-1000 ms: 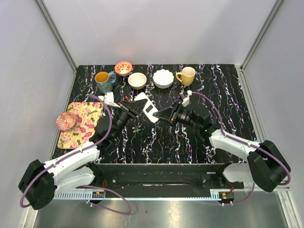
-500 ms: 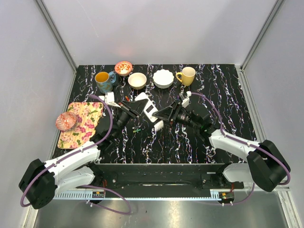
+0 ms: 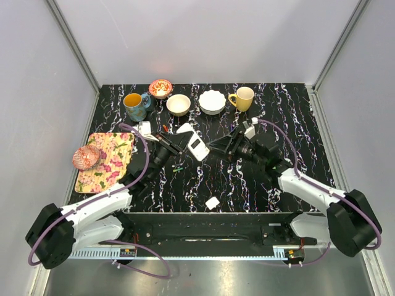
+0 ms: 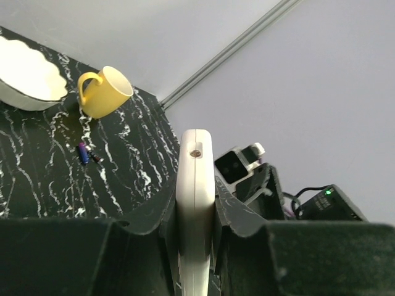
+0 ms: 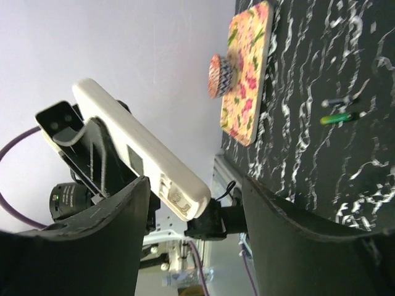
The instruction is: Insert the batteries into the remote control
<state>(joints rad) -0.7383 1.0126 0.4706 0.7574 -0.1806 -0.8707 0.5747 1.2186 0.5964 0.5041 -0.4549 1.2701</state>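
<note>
My left gripper (image 3: pixel 179 143) is shut on the remote control (image 3: pixel 194 145) and holds it off the table, white back up. In the left wrist view the remote control (image 4: pixel 195 154) stands edge-on between the closed fingers of the left gripper (image 4: pixel 195 198). My right gripper (image 3: pixel 217 146) is open just right of the remote. In the right wrist view the remote control (image 5: pixel 133 151) shows an uncovered battery bay at its near end, between the spread jaws of the right gripper (image 5: pixel 196 185) and untouched by them. Two batteries (image 3: pixel 178 168) lie on the table below the remote, also visible as batteries (image 5: pixel 338 111). More batteries (image 4: pixel 84 152) lie near the yellow mug.
A small white cover piece (image 3: pixel 213 202) lies at the table's front edge. Along the back stand a blue mug (image 3: pixel 134 105), a patterned bowl (image 3: pixel 160 88), a cream bowl (image 3: pixel 178 104), a white bowl (image 3: pixel 212 102) and a yellow mug (image 3: pixel 242 98). A floral board (image 3: pixel 106 159) carrying a small round object (image 3: pixel 86 157) lies left.
The right gripper opened and drew back to the right. The small white cover piece dropped from it beside the remote down to the table's front edge. The left arm kept holding the remote.
</note>
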